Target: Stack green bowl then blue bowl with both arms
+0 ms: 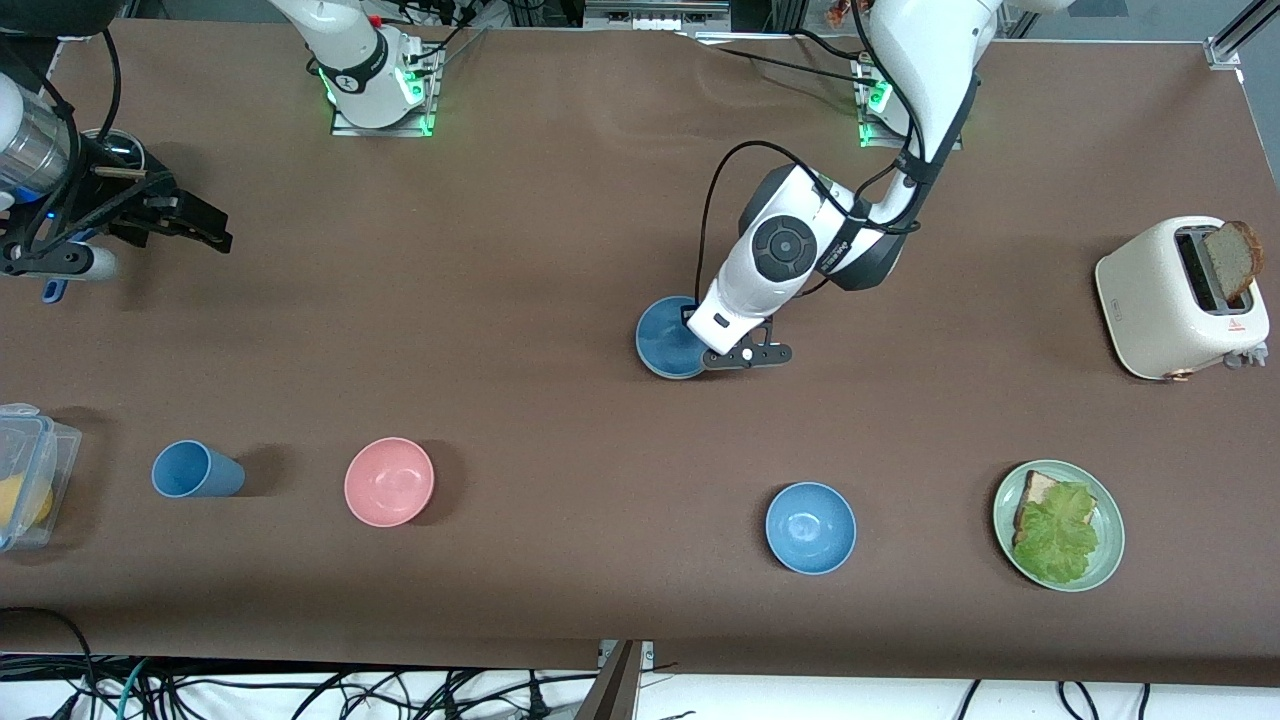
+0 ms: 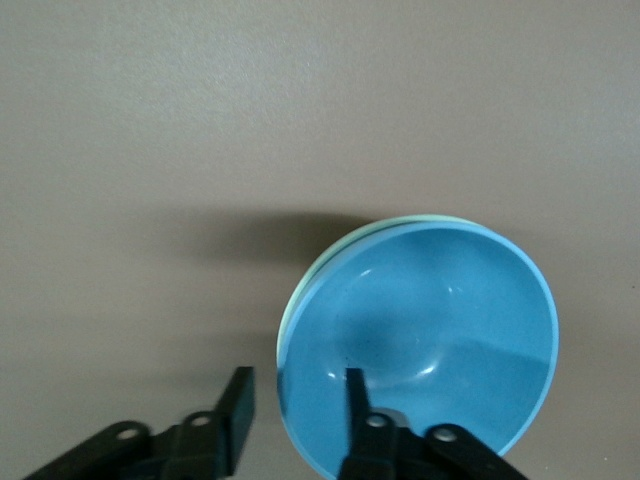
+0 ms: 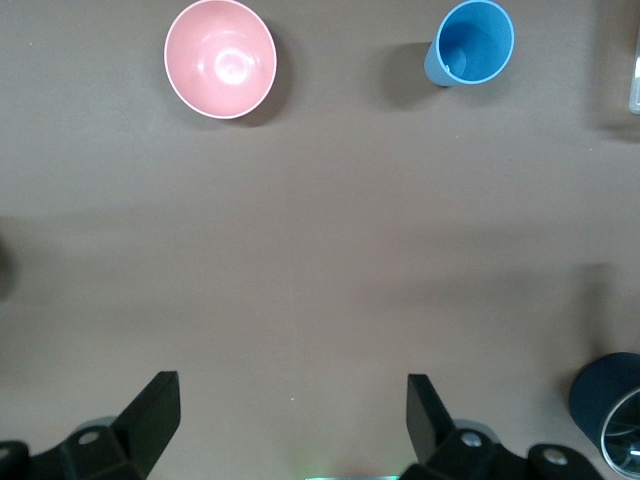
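Note:
A blue bowl (image 1: 668, 338) sits nested in the green bowl at mid-table; only the green bowl's pale rim (image 2: 400, 221) shows around the blue bowl (image 2: 430, 330) in the left wrist view. My left gripper (image 1: 722, 355) is low at this stack and open (image 2: 297, 400), one finger inside the blue bowl and the other outside, with neither touching the rim. My right gripper (image 1: 165, 215) is open and empty (image 3: 290, 410), waiting over bare table at the right arm's end. A second blue bowl (image 1: 810, 527) stands alone nearer the front camera.
A pink bowl (image 1: 389, 481) and a blue cup (image 1: 195, 469) stand toward the right arm's end, beside a clear container (image 1: 30, 475). A green plate (image 1: 1112, 515) of toast and lettuce and a toaster (image 1: 1160, 300) stand at the left arm's end.

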You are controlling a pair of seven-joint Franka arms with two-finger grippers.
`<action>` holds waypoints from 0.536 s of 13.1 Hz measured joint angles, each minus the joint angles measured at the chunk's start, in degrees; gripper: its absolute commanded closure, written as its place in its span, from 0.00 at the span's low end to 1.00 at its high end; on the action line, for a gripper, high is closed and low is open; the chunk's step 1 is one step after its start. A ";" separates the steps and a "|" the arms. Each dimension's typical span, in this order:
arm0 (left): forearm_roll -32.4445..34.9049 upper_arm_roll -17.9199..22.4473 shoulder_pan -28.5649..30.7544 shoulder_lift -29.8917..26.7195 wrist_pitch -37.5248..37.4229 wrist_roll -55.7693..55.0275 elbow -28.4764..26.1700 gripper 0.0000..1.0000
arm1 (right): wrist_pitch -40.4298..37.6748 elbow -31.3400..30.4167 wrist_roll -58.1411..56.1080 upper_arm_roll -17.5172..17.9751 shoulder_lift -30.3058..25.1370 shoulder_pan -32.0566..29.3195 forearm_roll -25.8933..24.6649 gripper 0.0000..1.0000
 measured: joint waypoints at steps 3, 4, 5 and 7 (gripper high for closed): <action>0.00 0.60 0.93 -0.94 -1.08 -0.06 1.57 0.00 | 0.00 0.00 0.00 -0.02 0.02 -0.04 0.00 0.00; 0.00 0.74 1.59 -1.48 -3.99 -0.06 3.38 0.00 | 0.00 0.00 0.00 -0.02 0.05 -0.05 0.00 0.00; 0.00 0.86 2.44 -2.05 -7.72 -0.04 6.04 0.00 | 0.00 0.00 0.00 -0.04 0.08 -0.07 0.00 0.00; 0.04 1.00 4.14 -3.74 -14.35 -0.02 11.77 0.00 | 0.00 0.00 0.00 -0.09 0.17 -0.12 0.00 0.00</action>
